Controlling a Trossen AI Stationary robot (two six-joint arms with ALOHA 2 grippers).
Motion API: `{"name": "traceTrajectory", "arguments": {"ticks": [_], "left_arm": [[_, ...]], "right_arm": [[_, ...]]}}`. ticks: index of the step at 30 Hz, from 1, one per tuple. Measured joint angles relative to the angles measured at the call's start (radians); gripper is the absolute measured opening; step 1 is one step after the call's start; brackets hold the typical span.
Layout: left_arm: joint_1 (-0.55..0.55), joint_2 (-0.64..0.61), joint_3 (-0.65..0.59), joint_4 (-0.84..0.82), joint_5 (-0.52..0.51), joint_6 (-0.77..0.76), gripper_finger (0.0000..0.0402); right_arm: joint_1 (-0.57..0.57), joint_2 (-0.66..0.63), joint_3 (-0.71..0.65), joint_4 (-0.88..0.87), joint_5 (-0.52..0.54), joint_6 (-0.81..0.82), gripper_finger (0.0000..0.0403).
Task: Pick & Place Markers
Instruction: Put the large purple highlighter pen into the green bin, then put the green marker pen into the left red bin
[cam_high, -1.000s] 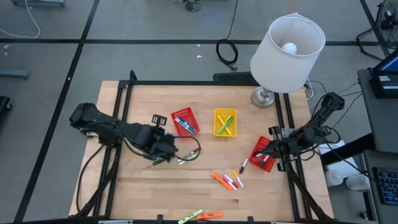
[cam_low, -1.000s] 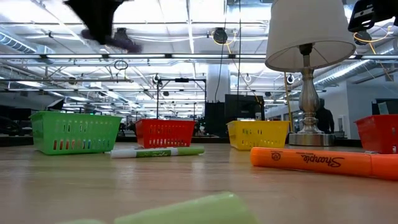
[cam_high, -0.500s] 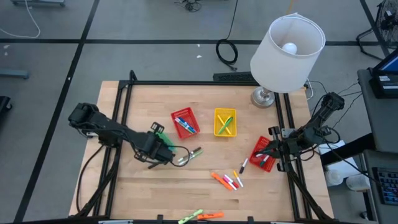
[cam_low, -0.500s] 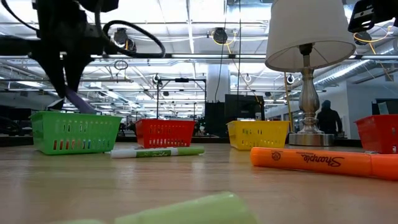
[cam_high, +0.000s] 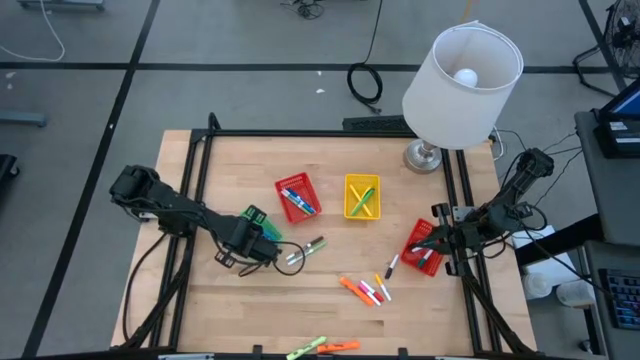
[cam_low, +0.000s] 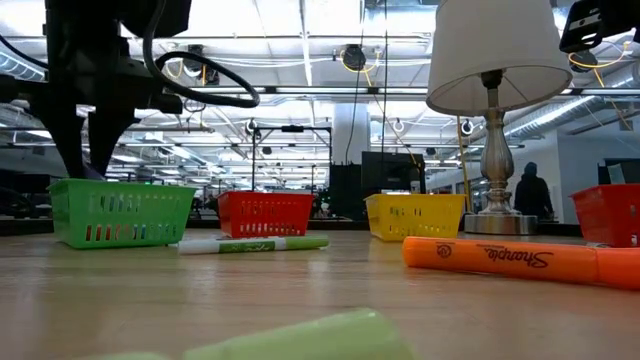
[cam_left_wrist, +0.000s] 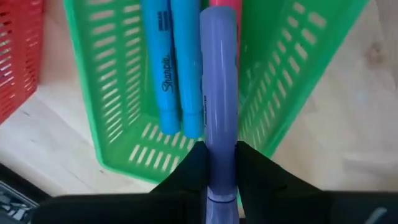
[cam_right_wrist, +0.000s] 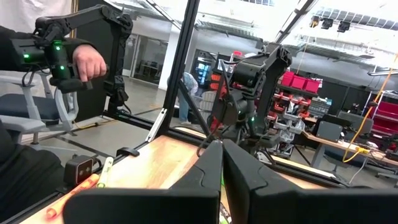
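Observation:
My left gripper is shut on a purple marker and hovers over the green basket. Two blue markers and a pink one lie in that basket. A green-and-white marker lies flat on the table beside it. Loose markers lie in a cluster, and an orange one and a green one lie near the near edge. My right gripper waits shut above the right red basket. My left gripper pinches the purple marker between its two fingers, near the marker's rear end. The marker runs along the fingers and sticks out forward past them. It is lifted clear, above the green basket's open top.
A red basket holds blue markers and a yellow basket holds a green and a yellow one. A lamp stands at the far right corner on its base. A black frame borders the table. A person's hand shows beyond the table.
My left gripper has come down and shifted slightly toward the table's left and near edge, carrying the purple marker. It now stands low over the green basket, which has come into view beside it.

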Motion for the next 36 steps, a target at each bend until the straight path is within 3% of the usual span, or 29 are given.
{"name": "traceTrajectory", "arguments": {"ticks": [8, 12, 18, 23, 27, 32, 36], "left_arm": [[0.0, 0.0, 0.0, 0.017, 0.016, -0.033, 0.0146], [0.0, 0.0, 0.026, 0.013, 0.015, -0.061, 0.0156], [-0.002, -0.059, 0.133, -0.012, -0.027, -0.117, 0.0113], [0.001, -0.301, 0.136, 0.133, -0.043, -0.13, 0.0052], [0.006, -0.512, 0.072, 0.321, -0.064, -0.194, 0.0007], [0.006, -0.692, -0.03, 0.434, -0.117, -0.297, 0.0012], [0.006, -0.8, -0.206, 0.707, -0.087, -0.263, 0.0004]], "right_arm": [[0.0, 0.0, 0.0, -0.003, 0.0, 0.0, 0.0], [0.0, 0.0, 0.0, -0.006, 0.0, 0.0, 0.0], [0.0, 0.0, 0.0, -0.006, 0.0, -0.001, 0.0], [0.0, 0.0, 0.0, -0.007, 0.0, 0.0, 0.0], [0.0, 0.001, 0.0, -0.009, 0.001, -0.004, 0.0], [0.0, 0.021, 0.0, -0.007, 0.005, -0.01, 0.0], [0.0, 0.055, 0.0, -0.004, 0.078, 0.006, 0.0]]}}
